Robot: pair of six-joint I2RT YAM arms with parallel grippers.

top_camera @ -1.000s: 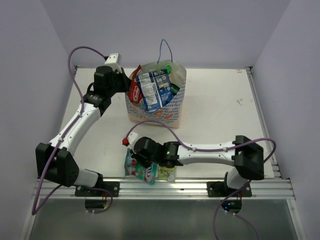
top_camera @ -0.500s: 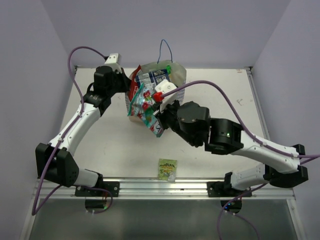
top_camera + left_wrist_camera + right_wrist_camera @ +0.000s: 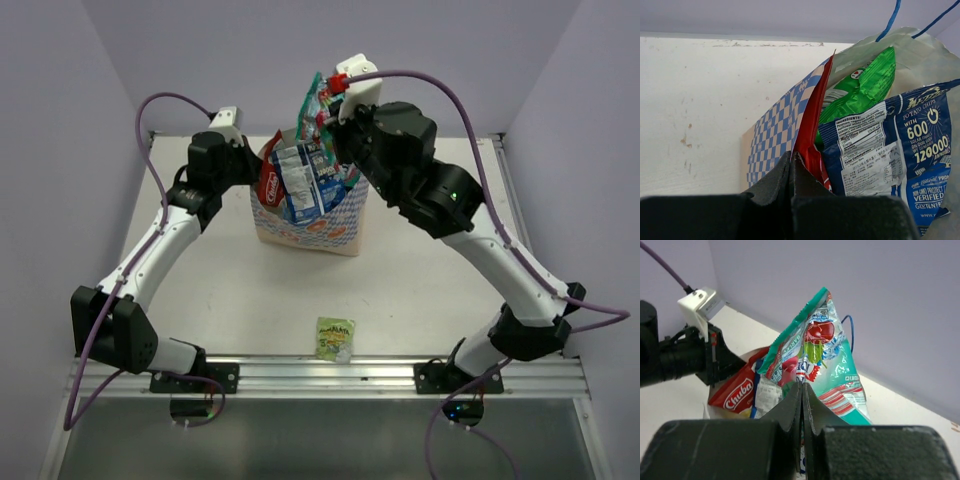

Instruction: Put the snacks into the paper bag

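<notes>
The paper bag [image 3: 320, 228] stands at the back of the table, holding a red packet [image 3: 270, 182], a dark blue packet [image 3: 310, 180] and a green one [image 3: 340, 137]. My left gripper [image 3: 257, 170] is shut on the bag's left rim [image 3: 772, 135], with the red packet [image 3: 812, 130] just inside its fingertips [image 3: 791, 156]. Above the bag's mouth, my right gripper [image 3: 325, 120] is shut on the colourful candy packet [image 3: 312, 105], which hangs upright from its jaws [image 3: 801, 385] in the right wrist view [image 3: 832, 365]. A tiny yellow-green sachet [image 3: 335, 338] lies near the front edge.
A metal rail [image 3: 330, 375] runs along the near edge and another [image 3: 525, 250] along the right side. Purple walls close in on three sides. The right arm's purple cable [image 3: 470, 130] arcs high over the bag. The bag's blue string handle [image 3: 330, 100] sticks up behind the candy packet.
My right arm has carried the candy packet from the near edge of the table, past the bag's front, up to above the bag's mouth. The left arm and the bag have stayed put.
</notes>
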